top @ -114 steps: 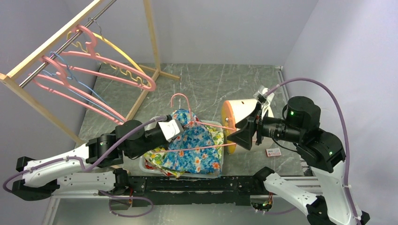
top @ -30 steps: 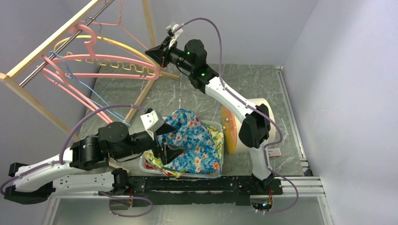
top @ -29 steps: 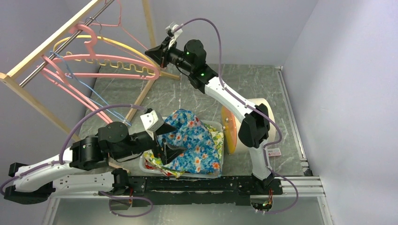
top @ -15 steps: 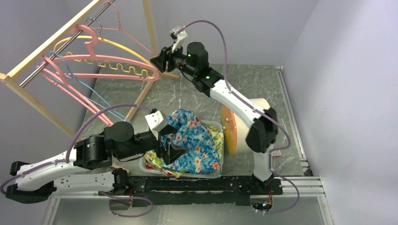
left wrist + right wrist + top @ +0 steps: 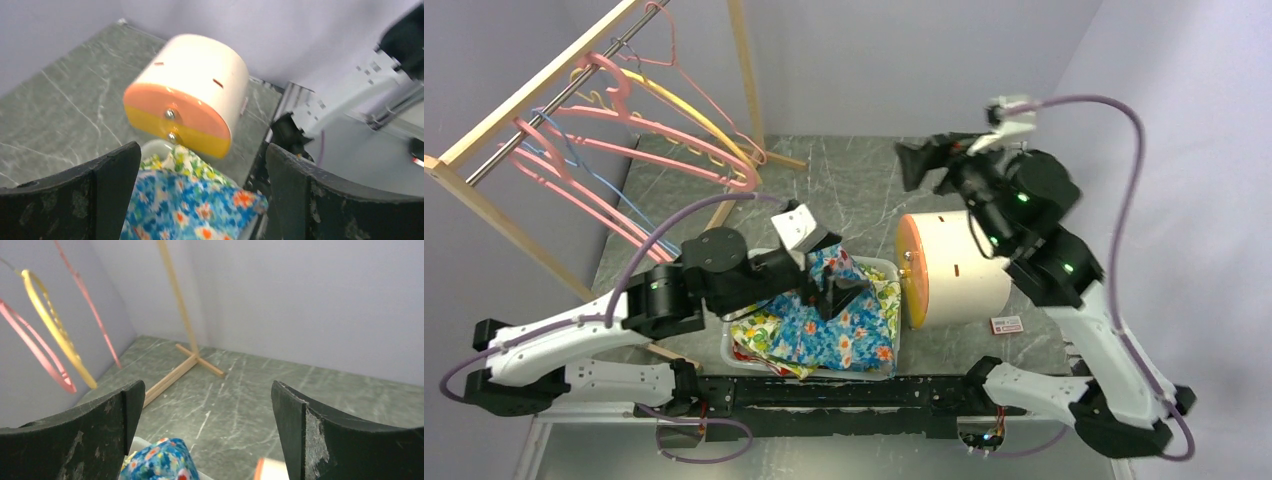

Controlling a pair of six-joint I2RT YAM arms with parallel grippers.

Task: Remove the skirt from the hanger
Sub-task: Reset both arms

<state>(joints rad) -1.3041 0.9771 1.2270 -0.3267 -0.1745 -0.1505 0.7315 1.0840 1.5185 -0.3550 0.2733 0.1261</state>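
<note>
The blue floral skirt [image 5: 824, 325] lies bunched in a white bin [image 5: 728, 350], free of any hanger. The thin pink hanger [image 5: 686, 68] hangs bare on the wooden rack's rail. My left gripper [image 5: 834, 268] hovers open just over the skirt [image 5: 185, 210], holding nothing. My right gripper [image 5: 921, 165] stands open and empty in the air above the back of the table, far from the rack. Its own view looks level over the skirt's tip [image 5: 160, 460] toward the back wall.
The wooden rack [image 5: 534, 90] at the left carries thick pink hangers [image 5: 654, 130], a yellow one [image 5: 689, 115] and a blue one. A cream drum with an orange face [image 5: 954, 270] lies right of the bin. A small card [image 5: 1006, 324] sits beside it.
My right gripper opened, let go of the thin pink hanger on the rail and swung back to the right. My left arm moved right, over the skirt.
</note>
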